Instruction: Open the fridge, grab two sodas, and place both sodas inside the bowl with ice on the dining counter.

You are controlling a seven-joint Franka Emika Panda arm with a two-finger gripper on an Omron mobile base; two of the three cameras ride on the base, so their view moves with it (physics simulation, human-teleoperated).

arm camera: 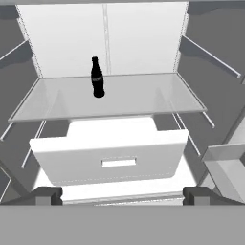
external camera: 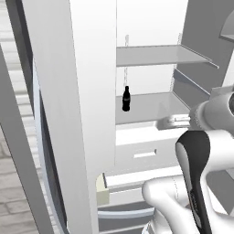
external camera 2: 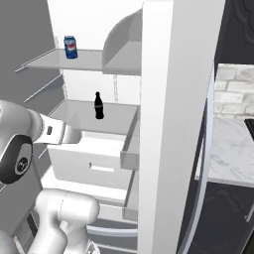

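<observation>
Sodas wait inside the open fridge (arm camera: 143, 43): dark bottle (arm camera: 97, 78) at our twelve o'clock, blue can (external camera 2: 71, 47) higher. Our gripper (arm camera: 122, 195) spreads wide, holding nothing, ready to grab.

Just a pale brick wall (external camera 2: 234, 87) off to the right, dark cabinet (external camera 2: 238, 30) right above it, plus some pale, blurry floor (external camera: 16, 201) down at lower left.

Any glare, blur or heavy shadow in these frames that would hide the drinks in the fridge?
Left base view: flat even light, no glare; the dark bottle reads sharp against the white fridge interior. Right base view: the blue can is crisp, its Pepsi label easy to recognise. Hand view: soft shading on the side walls, no blur; the jaws stand wide apart at the bottom edge.
</observation>
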